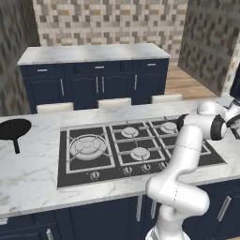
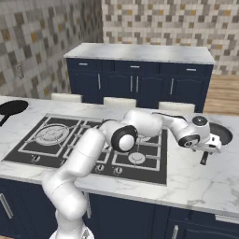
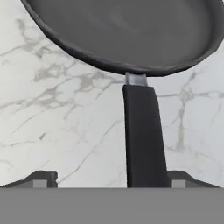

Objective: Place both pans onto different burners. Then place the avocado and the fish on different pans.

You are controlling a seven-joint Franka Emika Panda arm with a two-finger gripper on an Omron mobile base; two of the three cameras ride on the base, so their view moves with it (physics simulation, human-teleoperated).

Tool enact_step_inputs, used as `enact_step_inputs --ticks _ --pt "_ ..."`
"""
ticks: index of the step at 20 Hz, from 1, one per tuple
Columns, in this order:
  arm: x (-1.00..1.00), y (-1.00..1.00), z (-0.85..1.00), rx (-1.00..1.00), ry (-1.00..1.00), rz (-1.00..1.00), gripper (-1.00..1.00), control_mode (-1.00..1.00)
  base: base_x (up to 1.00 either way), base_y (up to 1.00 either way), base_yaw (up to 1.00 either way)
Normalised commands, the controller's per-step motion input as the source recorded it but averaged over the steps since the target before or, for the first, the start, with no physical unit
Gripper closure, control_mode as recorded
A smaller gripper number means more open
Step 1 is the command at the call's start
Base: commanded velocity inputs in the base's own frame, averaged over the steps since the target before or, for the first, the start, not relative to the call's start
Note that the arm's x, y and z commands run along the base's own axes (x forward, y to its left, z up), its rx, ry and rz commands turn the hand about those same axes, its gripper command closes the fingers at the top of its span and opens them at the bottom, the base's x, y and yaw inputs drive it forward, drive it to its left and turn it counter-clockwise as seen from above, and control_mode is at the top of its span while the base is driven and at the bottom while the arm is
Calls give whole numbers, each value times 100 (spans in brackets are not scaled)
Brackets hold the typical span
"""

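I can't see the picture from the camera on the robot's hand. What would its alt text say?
A black frying pan lies on a white marble counter, its straight black handle running down between the gripper's two open finger tips.

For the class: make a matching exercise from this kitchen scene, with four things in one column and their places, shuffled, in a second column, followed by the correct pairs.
Things
1. pan under the gripper
2. second pan
3. large burner
4. gripper

Places
A. at the left end of the cooktop
B. over a pan handle, right of the cooktop
C. on the marble counter to the right of the cooktop
D. on the marble counter to the left of the cooktop

Pairs: 1-C, 2-D, 3-A, 4-B
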Motion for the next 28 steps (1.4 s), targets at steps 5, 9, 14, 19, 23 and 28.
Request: enact_step_inputs --ticks 5,9,14,19,23,28 --pt "21 -11 -35 0 0 0 100 -100 0 0 0" --pt "3 6 -6 -1 -1 2 100 -100 0 0 0" --pt "-53 25 33 -11 -12 20 100 -100 0 0 0" --pt "-85 40 10 -19 -18 29 100 -100 0 0 0" --pt "-86 44 0 -19 -19 32 100 -100 0 0 0" --pt "-62 61 6 -13 -5 27 100 -100 0 0 0"
